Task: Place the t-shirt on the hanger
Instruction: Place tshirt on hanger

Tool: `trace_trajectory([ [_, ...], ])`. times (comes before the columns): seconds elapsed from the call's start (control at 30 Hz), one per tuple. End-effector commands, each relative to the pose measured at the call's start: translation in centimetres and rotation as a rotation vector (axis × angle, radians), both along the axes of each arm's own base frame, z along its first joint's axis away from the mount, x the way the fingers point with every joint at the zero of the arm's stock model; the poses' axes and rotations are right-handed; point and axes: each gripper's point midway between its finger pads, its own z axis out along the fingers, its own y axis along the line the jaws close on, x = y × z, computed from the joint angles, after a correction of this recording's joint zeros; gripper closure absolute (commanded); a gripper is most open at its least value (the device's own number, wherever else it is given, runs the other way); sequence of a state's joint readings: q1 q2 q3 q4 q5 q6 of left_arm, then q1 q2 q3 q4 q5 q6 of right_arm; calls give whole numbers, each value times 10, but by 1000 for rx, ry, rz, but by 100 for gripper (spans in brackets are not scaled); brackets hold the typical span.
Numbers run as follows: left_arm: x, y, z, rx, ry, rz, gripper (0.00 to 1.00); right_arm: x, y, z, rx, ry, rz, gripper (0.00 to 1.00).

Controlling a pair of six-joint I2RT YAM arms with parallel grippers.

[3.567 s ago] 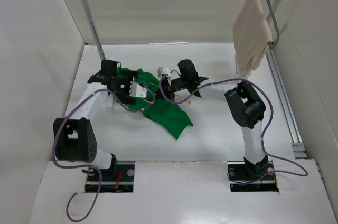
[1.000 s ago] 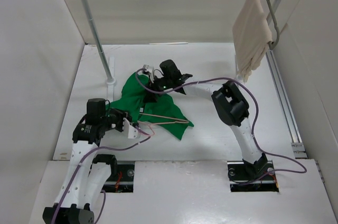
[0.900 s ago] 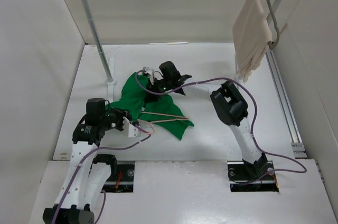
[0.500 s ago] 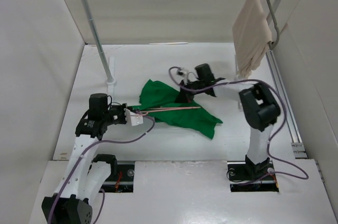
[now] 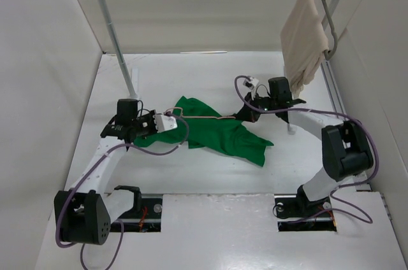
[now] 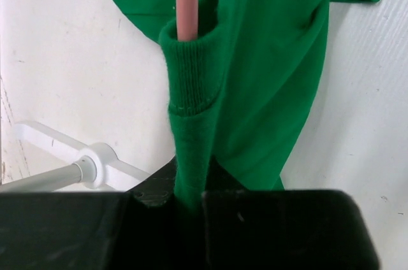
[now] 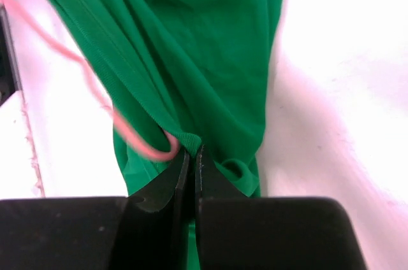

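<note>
shirt (image 5: 217,133): mid bench (image 5: 191,72), stretched between jaws. left jaws: clamped on ribbed collar, hanger (image 6: 187,2) end inside it. right jaws: pinched shut on shirt edge. advice: hold cloth taut, feed wire slowly.

Both arms reach forward and low, bent at the elbow, with their wrists turned inward toward each other. The left gripper (image 5: 148,125) and the right gripper (image 5: 245,114) face one another, well apart, each with jaws pressed together

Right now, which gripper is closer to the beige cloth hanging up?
The right gripper. It is a little in front of the beige cloth, toward the middle; the left gripper is much farther left.
</note>
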State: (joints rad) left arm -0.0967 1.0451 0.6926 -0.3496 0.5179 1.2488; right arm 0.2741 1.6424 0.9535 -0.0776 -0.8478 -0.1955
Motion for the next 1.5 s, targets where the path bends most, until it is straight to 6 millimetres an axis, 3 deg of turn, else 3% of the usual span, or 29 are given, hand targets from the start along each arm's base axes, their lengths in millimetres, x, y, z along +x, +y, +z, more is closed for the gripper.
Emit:
trace_trajectory([
  [0.0, 20, 51, 16, 156, -59, 204, 100, 31, -62, 6, -181, -120, -191, 100],
  [0.13, 16, 49, 15, 228, -72, 134, 100, 30, -67, 28, -285, -169, -189, 100],
  [0.27, 7, 36, 11, 221, -49, 54, 100, 34, -39, 59, -330, -280, -114, 100],
  [0.3, 4, 30, 11, 206, -41, 15, 100, 32, -10, 67, -330, -336, -22, 100],
  [0.33, 5, 23, 16, 176, -51, -9, 100, 31, 5, 72, -321, -367, 26, 100],
  [0.4, 4, 5, 25, 143, -94, -86, 100, 10, 50, 82, -236, -397, 194, 100],
  [0.47, 4, -11, 30, 144, -129, -151, 100, 3, 82, 100, -145, -451, 313, 100],
  [0.53, 4, -19, 35, 121, -150, -197, 100, 2, 99, 111, -84, -480, 384, 100],
  [0.6, 4, -26, 41, 96, -165, -227, 100, -8, 106, 113, -35, -458, 454, 100],
  [0.7, 5, -28, 33, 86, -120, -229, 100, -15, 111, 119, -2, -478, 533, 100],
  [0.8, 12, -29, 39, 66, -146, -206, 100, -30, 110, 116, 28, -454, 605, 100],
  [0.9, 14, -30, 42, 52, -154, -191, 100, -31, 99, 112, 19, -432, 586, 98],
  [0.93, 13, -33, 42, 32, -146, -194, 100, -25, 98, 110, -3, -446, 571, 89],
  [0.97, 12, -34, 42, 18, -139, -194, 100, -23, 90, 104, -23, -422, 552, 69],
  [1.07, 11, -38, 47, -3, -151, -201, 100, -21, 85, 110, -29, -437, 550, 49],
  [1.2, 14, -39, 50, -19, -157, -186, 100, -28, 98, 145, -21, -581, 558, 48],
  [1.23, 14, -39, 47, -19, -157, -186, 100, -38, 108, 152, -2, -588, 574, 50],
  [1.37, 16, -36, 47, -24, -149, -151, 100, -48, 129, 155, 36, -592, 580, 51],
  [1.47, 16, -36, 47, -24, -149, -151, 100, -47, 143, 135, 40, -528, 588, 51],
])
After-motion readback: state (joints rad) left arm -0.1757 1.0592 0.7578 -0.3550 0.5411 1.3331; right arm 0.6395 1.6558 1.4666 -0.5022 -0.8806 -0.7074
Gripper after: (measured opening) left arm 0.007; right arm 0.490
